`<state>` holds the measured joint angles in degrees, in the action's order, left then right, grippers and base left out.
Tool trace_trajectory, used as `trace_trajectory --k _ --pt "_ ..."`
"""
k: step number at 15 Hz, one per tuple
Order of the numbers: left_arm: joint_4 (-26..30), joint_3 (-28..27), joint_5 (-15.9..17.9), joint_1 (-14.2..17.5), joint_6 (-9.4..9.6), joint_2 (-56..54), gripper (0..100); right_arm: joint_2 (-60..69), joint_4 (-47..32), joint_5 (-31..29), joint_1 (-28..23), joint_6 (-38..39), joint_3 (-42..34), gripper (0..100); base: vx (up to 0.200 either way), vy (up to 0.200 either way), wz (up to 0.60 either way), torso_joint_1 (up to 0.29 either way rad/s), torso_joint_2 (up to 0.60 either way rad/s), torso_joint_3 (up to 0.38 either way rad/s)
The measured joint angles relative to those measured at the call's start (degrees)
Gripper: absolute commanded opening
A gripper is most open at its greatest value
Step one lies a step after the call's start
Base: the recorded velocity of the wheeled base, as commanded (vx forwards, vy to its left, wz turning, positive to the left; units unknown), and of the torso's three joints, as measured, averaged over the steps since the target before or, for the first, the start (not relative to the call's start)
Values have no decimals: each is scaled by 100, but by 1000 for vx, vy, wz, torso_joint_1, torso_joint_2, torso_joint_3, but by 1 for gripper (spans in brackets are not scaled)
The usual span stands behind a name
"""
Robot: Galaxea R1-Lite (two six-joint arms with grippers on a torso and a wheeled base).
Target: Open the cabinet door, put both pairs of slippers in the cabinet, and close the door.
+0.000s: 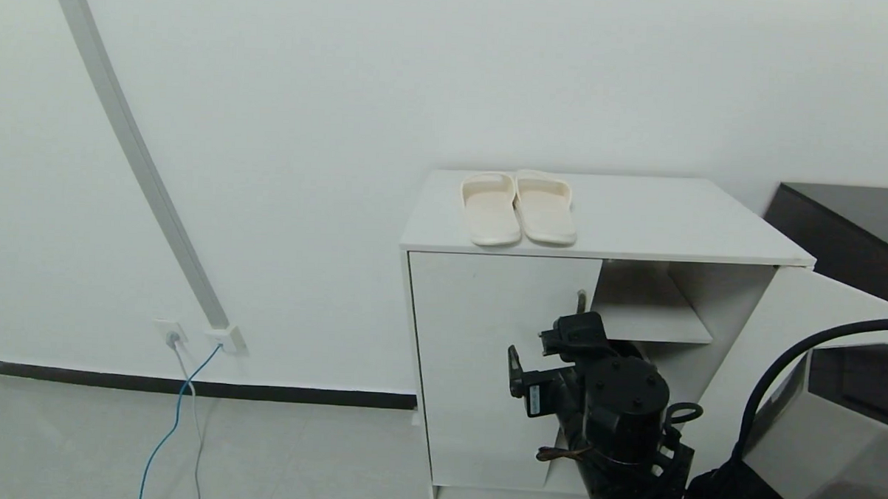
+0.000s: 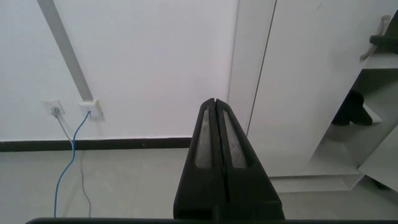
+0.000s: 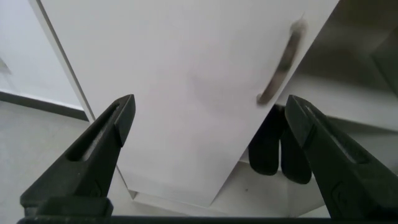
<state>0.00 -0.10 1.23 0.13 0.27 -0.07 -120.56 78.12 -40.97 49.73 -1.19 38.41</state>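
**One pair stowed, cream pair next**

Step, as judged: the door is open and the first pair is in.

- Left gripper [image 2: 214, 107]: clenched, holding nothing, off the left side of the cabinet [image 1: 674, 220].
- Right gripper [image 3: 210, 102]: released, jaws wide, empty. It is low in front of the closed left door [image 1: 484, 369], near the handle [image 3: 280, 68].
- Dark slippers [image 3: 280, 152]: lying on a lower shelf, just past that door's free edge.
- Cream slippers [image 1: 538, 208]: on the cabinet top at the front edge, left of centre, side by side and touching, toes toward the wall.
- Right door [image 1: 751, 341]: swung out to the right, with a shelf [image 1: 648, 316] showing in the opening.

Next move, as judged: an arm has to rise from door height to the cabinet top and take the cream pair at the front edge. The two slippers are soft and loose, so it could pinch them together or carry them one at a time. They then go down through the right-hand opening, onto the shelf or beside the dark pair. The closed left door narrows the way in. Closing the door comes last.

Room, left to right:

- Grey cable trunking [image 1: 134, 146] slants down the white wall to the sockets [image 1: 171, 334].
- A blue cable [image 1: 168, 432] drops from there onto the pale floor [image 1: 296, 458].
- A dark skirting strip runs along the foot of the wall.
- The cabinet stands against the wall.
- A dark piece of furniture [image 1: 844, 226] sits beyond the cabinet's right side.
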Motion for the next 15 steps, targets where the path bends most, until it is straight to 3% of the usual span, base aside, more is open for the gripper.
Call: trace_trajectory --k 15 --pt "0 0 -1 2 2 0 0 -2 -4 2 -54 0 0 100 0 0 0 230 -524 -300"
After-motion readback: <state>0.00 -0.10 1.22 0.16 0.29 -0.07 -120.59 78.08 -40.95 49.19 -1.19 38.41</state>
